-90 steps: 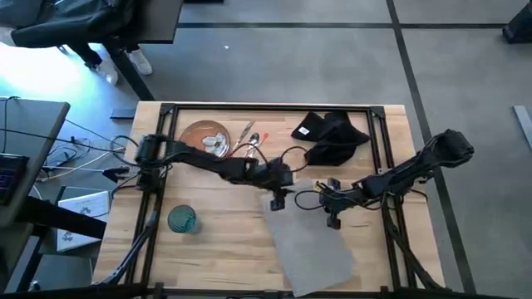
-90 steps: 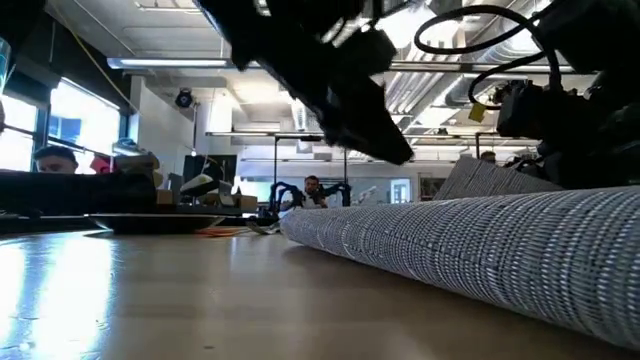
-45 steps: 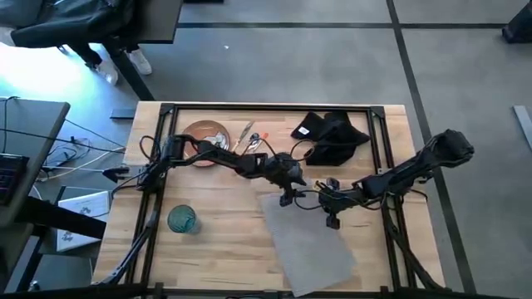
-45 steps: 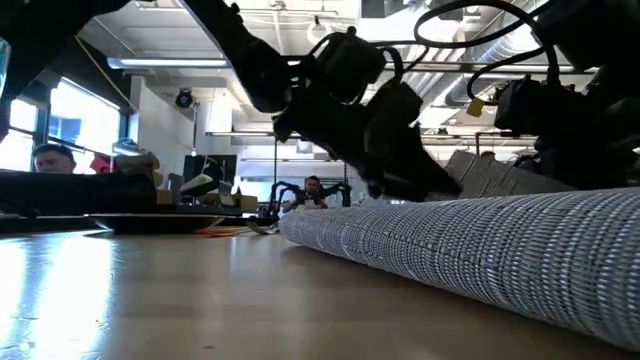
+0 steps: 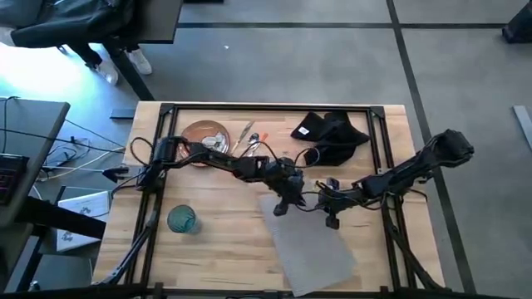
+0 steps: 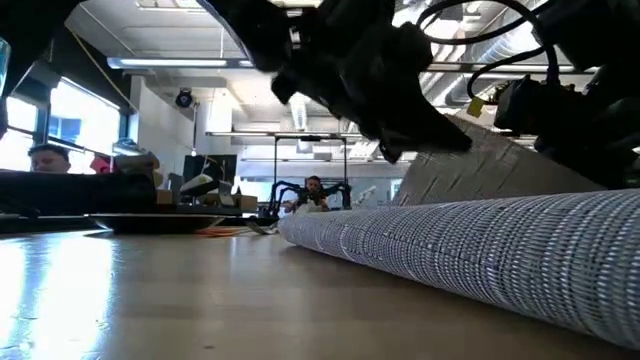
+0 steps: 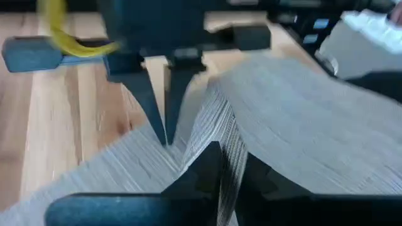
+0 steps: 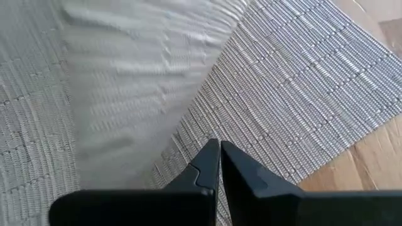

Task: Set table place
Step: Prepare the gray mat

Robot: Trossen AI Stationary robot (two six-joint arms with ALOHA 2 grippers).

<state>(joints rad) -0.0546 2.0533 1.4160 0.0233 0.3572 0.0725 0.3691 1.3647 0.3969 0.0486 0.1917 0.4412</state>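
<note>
2 claws, left claw (image 5: 283,205) apparently clenched on the placemat (image 5: 312,242) edge, right claw shut empty.

On the table (image 5: 224,241), the placemat (image 5: 314,245) lies right of the glass (image 5: 182,219), plate (image 5: 205,135) behind.

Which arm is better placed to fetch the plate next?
Left, probably. Both tools, left and right, are shut mid-table, only the left on the placemat, but the plate lies far left beside the left arm's base.
</note>
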